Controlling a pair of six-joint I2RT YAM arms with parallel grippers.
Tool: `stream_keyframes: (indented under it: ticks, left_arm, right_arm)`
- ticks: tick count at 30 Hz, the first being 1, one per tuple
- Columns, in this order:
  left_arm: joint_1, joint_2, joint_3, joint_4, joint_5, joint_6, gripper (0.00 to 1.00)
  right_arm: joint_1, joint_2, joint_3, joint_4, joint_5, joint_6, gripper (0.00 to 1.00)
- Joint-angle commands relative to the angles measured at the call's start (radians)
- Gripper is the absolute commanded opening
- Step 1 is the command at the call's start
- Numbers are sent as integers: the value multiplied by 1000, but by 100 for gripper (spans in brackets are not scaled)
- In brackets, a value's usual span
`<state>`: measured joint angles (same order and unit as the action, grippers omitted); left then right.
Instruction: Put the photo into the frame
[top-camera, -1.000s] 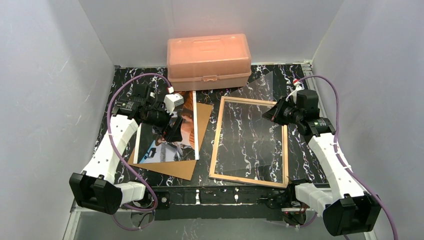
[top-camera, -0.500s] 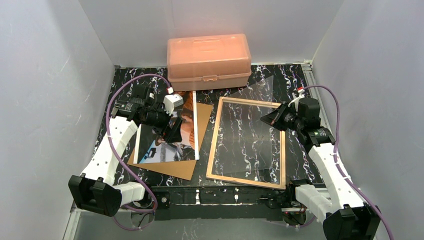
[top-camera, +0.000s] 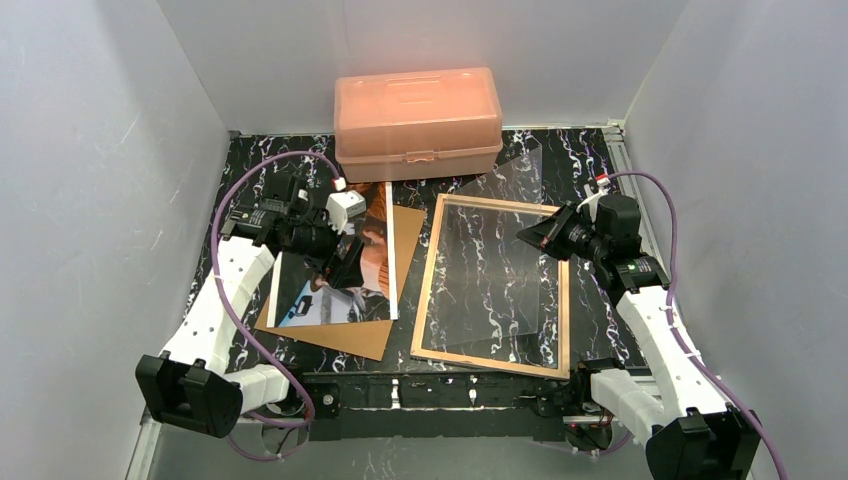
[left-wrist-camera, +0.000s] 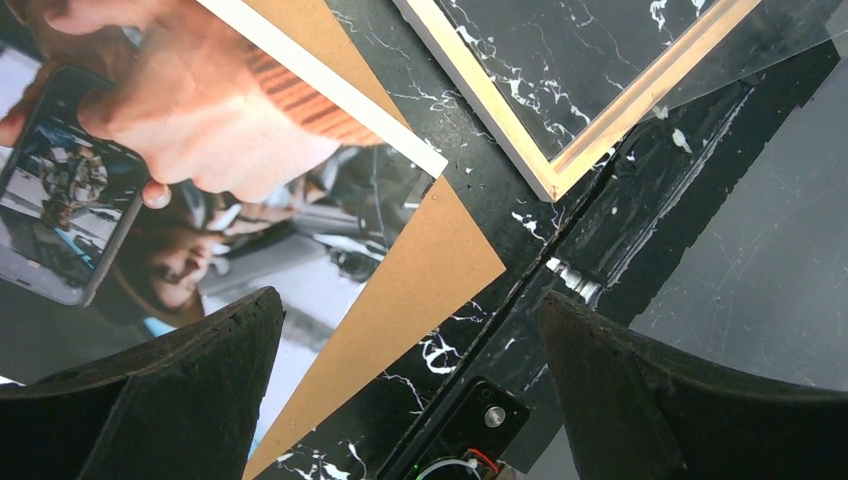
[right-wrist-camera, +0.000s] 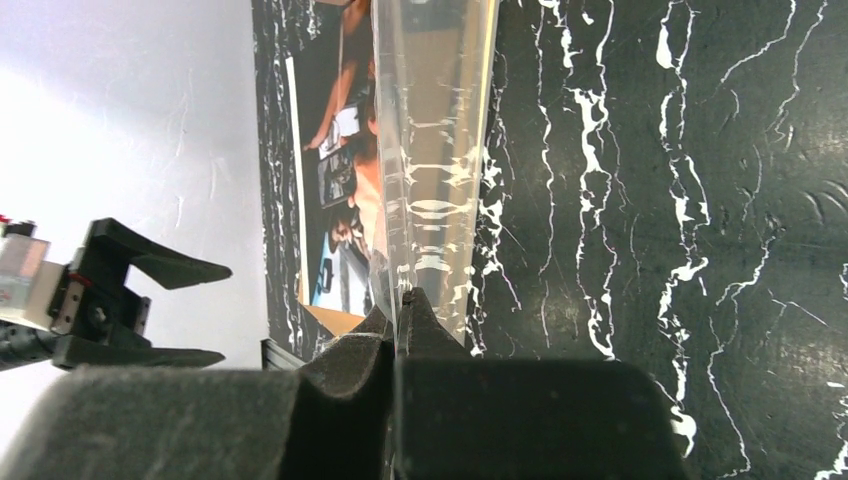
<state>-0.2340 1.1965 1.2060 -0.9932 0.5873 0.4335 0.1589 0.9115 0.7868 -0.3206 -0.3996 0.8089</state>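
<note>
White-bordered photo (top-camera: 310, 305) face-up on brown board (top-camera: 350, 338) — left tool (left-wrist-camera: 408, 305) wide open above, right tool (right-wrist-camera: 398, 308) tight on clear sheet (right-wrist-camera: 435, 150)

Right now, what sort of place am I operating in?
Most likely a lab robot workcell: plain white walls enclose a black marbled tabletop, the left arm and right arm are bolted at its near edge, and staged props lie on it: a frame, a photo, an orange plastic box.

High overview, close wrist views, photo (top-camera: 318, 305) shared
</note>
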Motion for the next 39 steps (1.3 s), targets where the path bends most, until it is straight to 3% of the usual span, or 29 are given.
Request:
stream_keyframes:
  ticks: [1,9,39]
  left_arm:
    - [-5,-35,-51,4,33,-28,98]
    - [-5,-53,-106,37,33,-40,98]
    - [-5,-58,-87,36,14,-24,98]
  right_arm:
    - [-8,-2,-8,106,-50,70,1]
    - [-10,-19,-29,124,-52,112,1]
    - [-10,-51,28,35,21,136,1]
